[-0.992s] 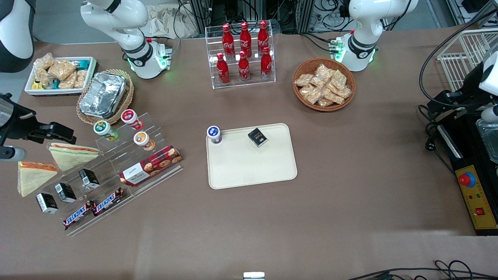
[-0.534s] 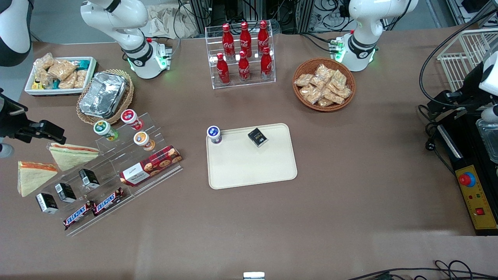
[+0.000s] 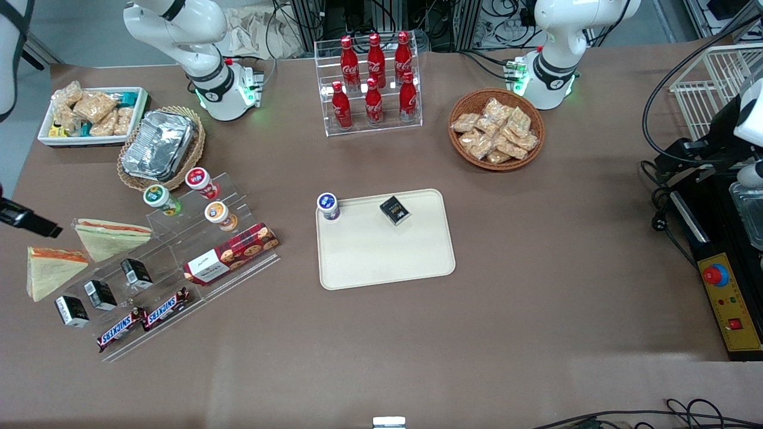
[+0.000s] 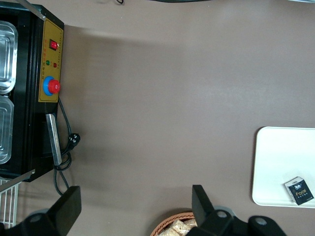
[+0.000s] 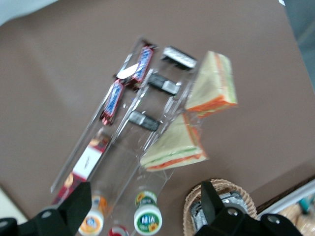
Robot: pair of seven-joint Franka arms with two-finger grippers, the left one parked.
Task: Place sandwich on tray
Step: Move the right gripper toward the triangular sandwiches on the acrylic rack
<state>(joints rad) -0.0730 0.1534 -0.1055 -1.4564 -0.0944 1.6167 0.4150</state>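
The sandwich is a pale bread wedge with orange-red and green filling. It lies at the working arm's end of the table, against the clear acrylic stand. It also shows in the right wrist view. Its twin wedge lies beside it, nearer the front camera, and shows in the right wrist view. The cream tray lies mid-table. My gripper is open and empty, high above the stand's sandwich end. Only a black tip of it shows in the front view, apart from both wedges.
On the tray stand a blue-lidded cup and a small black box. The stand holds three cups, a cookie box, black boxes and Snickers bars. A foil container in a basket, a snack bin and a cola rack stand farther back.
My gripper has drawn away from above the sandwich toward the working arm's table end, nearly out of the front view. It holds nothing. Both wedges and the tray have not moved.
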